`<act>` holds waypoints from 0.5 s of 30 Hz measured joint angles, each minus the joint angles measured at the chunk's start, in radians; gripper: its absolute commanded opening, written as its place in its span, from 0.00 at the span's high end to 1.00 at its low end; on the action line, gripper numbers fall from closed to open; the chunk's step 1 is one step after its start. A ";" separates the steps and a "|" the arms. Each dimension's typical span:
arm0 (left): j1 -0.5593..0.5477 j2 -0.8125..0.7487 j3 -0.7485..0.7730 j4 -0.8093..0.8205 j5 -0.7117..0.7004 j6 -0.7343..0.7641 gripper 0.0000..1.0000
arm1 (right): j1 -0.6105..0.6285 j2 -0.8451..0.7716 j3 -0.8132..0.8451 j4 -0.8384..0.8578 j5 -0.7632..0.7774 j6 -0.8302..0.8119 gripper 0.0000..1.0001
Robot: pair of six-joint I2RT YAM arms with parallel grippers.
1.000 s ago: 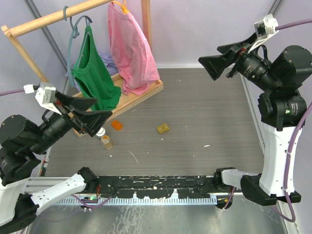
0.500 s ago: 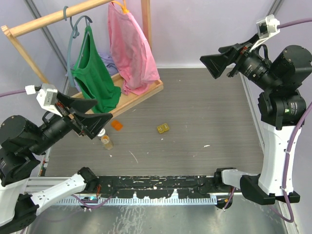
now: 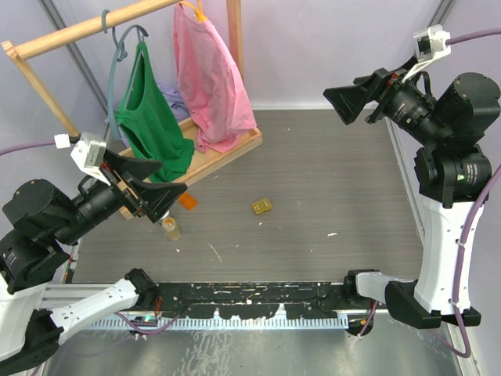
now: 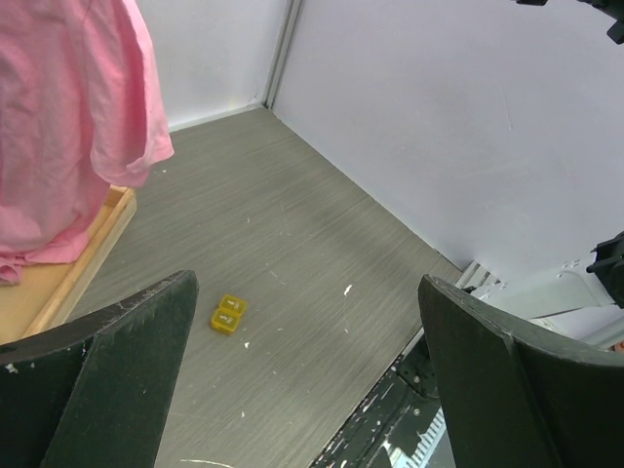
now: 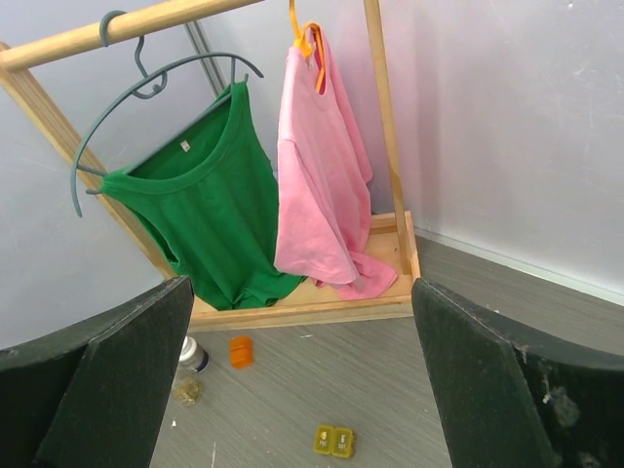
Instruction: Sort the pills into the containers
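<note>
The containers, a small yellow-olive pill box of two joined cells (image 3: 261, 206), lie shut on the grey table near its middle. The box also shows in the left wrist view (image 4: 228, 314) and in the right wrist view (image 5: 333, 441). A small orange box (image 3: 187, 200) lies to its left. A yellowish clump of pills (image 3: 171, 229) lies nearer the left arm, inside a clear white-capped bottle (image 5: 192, 354). My left gripper (image 3: 168, 182) is open and empty, high above that clump. My right gripper (image 3: 335, 106) is open and empty, raised at the far right.
A wooden clothes rack with a tray base (image 3: 227, 153) stands at the back left, holding a green shirt (image 3: 149, 117) and a pink shirt (image 3: 210, 78). White walls close the back and sides. A black rail (image 3: 250, 298) runs along the near edge.
My left gripper has moved a little to the right and towards the table's middle, now partly hiding the white-capped bottle in the top view. My right gripper has shifted slightly right.
</note>
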 measured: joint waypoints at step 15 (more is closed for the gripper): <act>0.000 0.001 -0.023 0.000 0.004 0.024 0.02 | -0.039 -0.006 -0.047 0.001 0.023 -0.004 0.00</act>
